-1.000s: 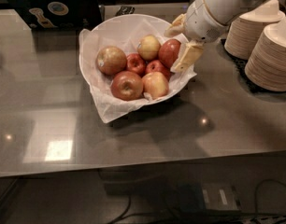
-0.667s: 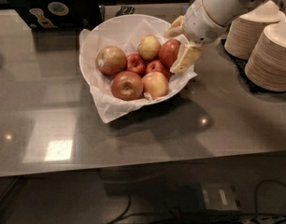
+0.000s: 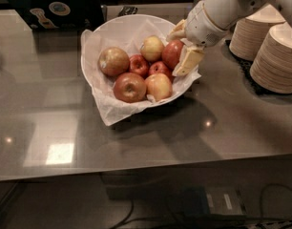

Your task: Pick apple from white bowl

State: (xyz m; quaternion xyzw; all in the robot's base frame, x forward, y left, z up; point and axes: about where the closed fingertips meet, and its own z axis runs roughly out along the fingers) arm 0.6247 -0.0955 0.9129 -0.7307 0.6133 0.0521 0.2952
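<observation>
Gray glossy countertop (image 3: 50,104) fills the scene, with lamp glare at 8 o'clock. Near the center, toward 12 o'clock, sits the white bowl (image 3: 122,22), lined with crinkled white paper (image 3: 108,111) that spills over its rim at 7 o'clock. Seven apples lie inside. The deep red apple (image 3: 170,56) rests at the bowl's 2 o'clock edge, touching a yellowish-green apple (image 3: 152,48) at its 9 o'clock. Two small red apples (image 3: 138,65) sit at the middle; three larger red-and-yellow apples (image 3: 129,87) lie from 9 to 5 o'clock.

A white robot arm (image 3: 222,8) reaches in from 1 o'clock. Its gripper (image 3: 176,52) is closing around the deep red apple, one cream finger (image 3: 188,61) at the fruit's 4 o'clock side, the other at its 12 o'clock. The apple still lies in the bowl.

Stacks of tan paper bowls (image 3: 275,56) stand at 3 o'clock, apart from the white bowl. A dark printed panel (image 3: 55,6) stands at 11 o'clock.
</observation>
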